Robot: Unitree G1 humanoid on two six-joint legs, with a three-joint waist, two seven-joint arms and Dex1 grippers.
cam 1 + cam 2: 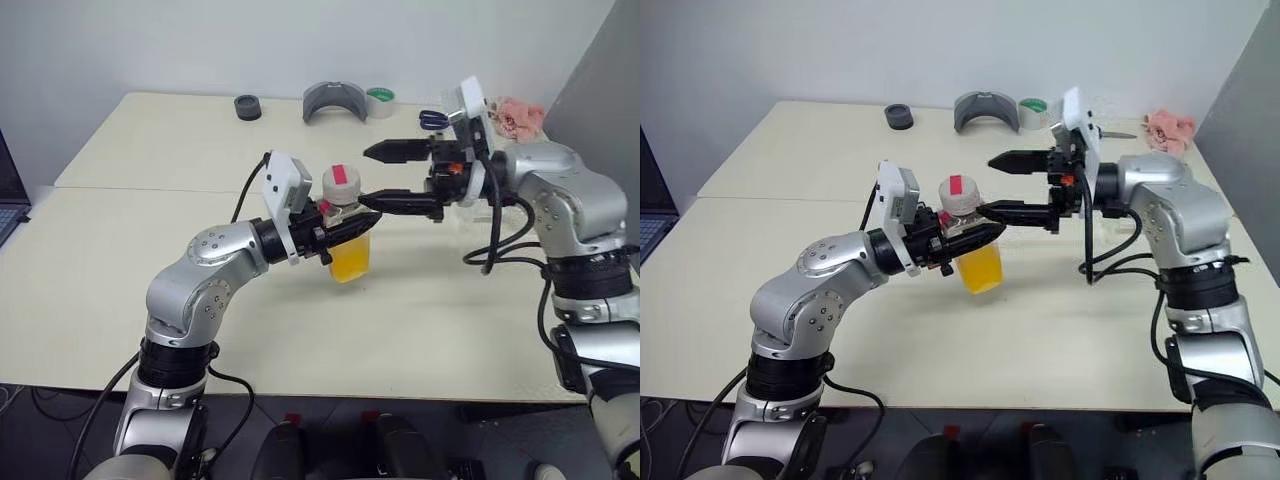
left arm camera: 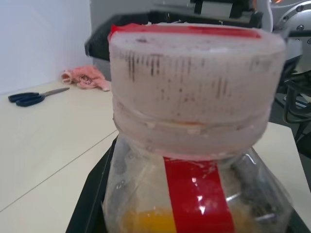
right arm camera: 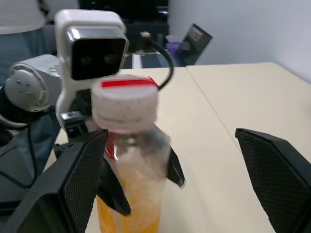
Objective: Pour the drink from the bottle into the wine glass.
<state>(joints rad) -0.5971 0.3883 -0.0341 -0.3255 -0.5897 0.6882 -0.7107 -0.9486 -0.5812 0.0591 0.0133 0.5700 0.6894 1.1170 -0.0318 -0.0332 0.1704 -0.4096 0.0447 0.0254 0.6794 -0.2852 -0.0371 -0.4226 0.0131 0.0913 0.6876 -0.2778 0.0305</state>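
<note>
Orange drink [image 1: 350, 262] half fills the capped bottle [image 1: 345, 225], clamped upright above the table [image 1: 150, 150] by the left gripper [image 1: 345, 228]. The right gripper [image 1: 385, 176], fingers apart, flanks the cap [image 1: 341, 183].

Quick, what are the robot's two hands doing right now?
Left hand: closed, holding the bottle up off the table.
Right hand: open wide beside the bottle's cap, holding nothing.
</note>
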